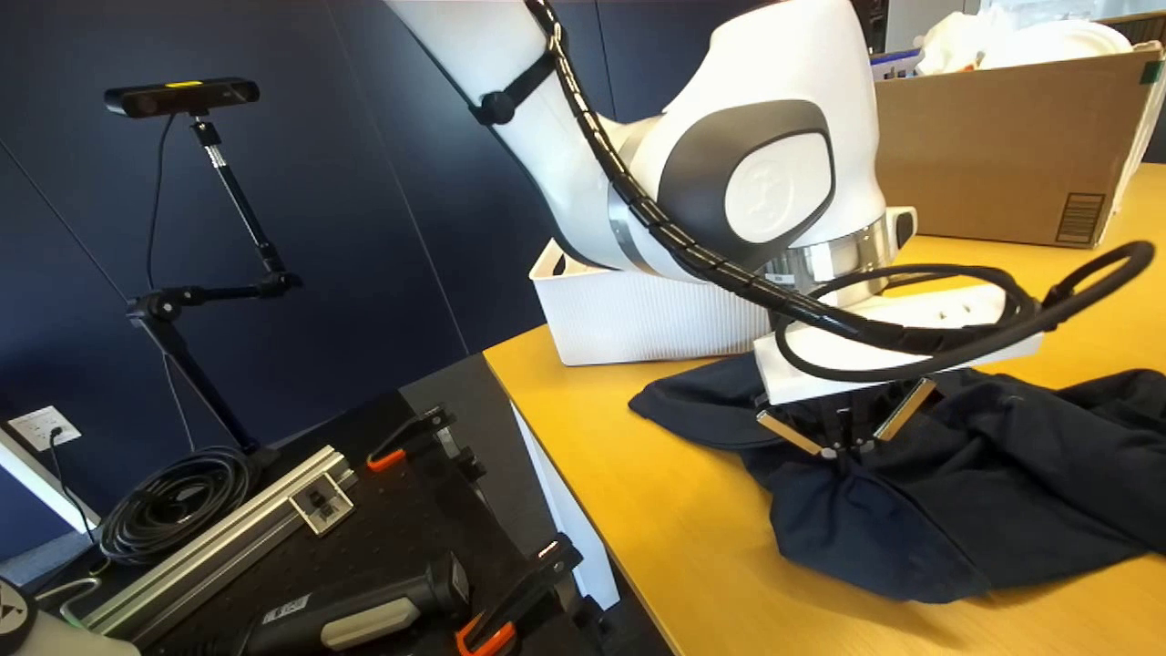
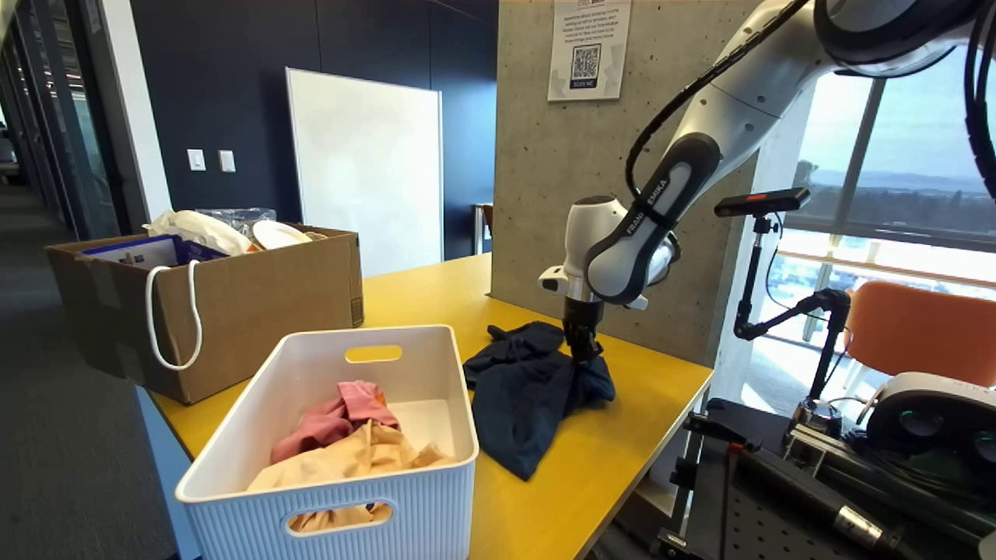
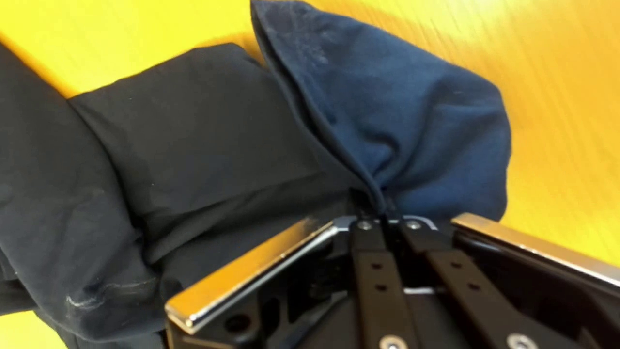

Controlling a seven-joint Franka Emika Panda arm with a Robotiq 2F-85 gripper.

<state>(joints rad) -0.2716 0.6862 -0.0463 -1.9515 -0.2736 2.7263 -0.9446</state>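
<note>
A dark navy cloth garment lies crumpled on the yellow table in both exterior views point(image 1: 1029, 474) point(image 2: 513, 412). It fills much of the wrist view point(image 3: 426, 126), where a folded edge runs into my jaws. My gripper point(image 1: 845, 451) points down at the cloth, low over the table. Its fingertips point(image 3: 380, 213) are shut on a pinched fold of the navy cloth, and creases gather at that point. Most of the cloth still rests on the table. In an exterior view the gripper point(image 2: 582, 354) is at the cloth's side nearer the concrete pillar. The very tips are partly hidden by cloth.
A white ribbed bin point(image 2: 420, 513) on the yellow table point(image 2: 661, 389) holds a pink cloth point(image 2: 342, 420) and a beige cloth point(image 2: 350, 459). A full cardboard box point(image 2: 264, 311) stands beside it. A concrete pillar point(image 2: 607, 171) rises behind the arm. A black cart point(image 1: 401, 547) carries tools.
</note>
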